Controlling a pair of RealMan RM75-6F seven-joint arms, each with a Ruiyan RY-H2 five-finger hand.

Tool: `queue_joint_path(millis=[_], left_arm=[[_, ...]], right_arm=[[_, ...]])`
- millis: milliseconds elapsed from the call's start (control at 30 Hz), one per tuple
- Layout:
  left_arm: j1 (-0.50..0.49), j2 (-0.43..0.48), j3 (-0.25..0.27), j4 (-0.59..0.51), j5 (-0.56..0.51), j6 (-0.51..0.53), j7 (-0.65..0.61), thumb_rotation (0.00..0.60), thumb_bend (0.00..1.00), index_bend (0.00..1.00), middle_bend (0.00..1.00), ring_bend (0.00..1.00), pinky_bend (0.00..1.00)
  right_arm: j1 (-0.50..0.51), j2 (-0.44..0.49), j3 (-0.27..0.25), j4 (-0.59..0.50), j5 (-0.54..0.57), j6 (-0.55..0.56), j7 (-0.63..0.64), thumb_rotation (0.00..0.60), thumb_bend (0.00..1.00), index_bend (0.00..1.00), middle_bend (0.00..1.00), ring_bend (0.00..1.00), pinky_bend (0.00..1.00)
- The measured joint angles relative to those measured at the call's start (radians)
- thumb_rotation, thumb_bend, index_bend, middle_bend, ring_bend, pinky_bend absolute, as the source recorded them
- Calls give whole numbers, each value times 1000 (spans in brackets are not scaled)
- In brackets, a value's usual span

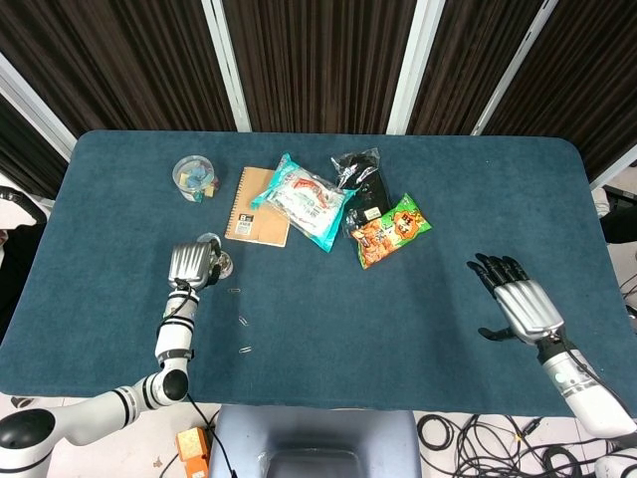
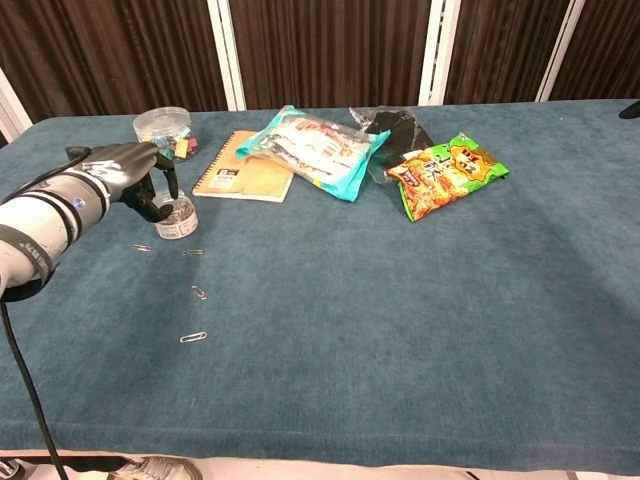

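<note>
The left hand (image 2: 125, 170) is curling its fingers over a small clear plastic container (image 2: 177, 218) that is standing on the blue table (image 1: 398, 309), just in front of a brown notebook (image 1: 258, 206). Paper clips (image 2: 194, 338) are lying scattered on the cloth near it. The right hand (image 1: 522, 304) is hovering well apart at the far right, fingers spread and holding nothing.

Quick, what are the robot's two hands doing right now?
Left hand: fingers curled around the small clear jar, gripping it.
Right hand: open, fingers spread, holding nothing.
</note>
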Motion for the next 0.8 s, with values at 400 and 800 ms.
queue_joint_path(millis=[400, 800], left_arm=[[56, 83, 70, -259, 104, 53, -62, 600, 389, 492, 1000, 1000, 1000], [61, 16, 139, -188, 90, 51, -15, 600, 374, 447, 1000, 1000, 1000]], right_arm=[[-4, -3, -4, 22, -21, 3, 44, 600, 55, 0, 0, 0, 0], [-10, 8, -11, 27, -32, 6, 70, 600, 55, 0, 0, 0, 0]])
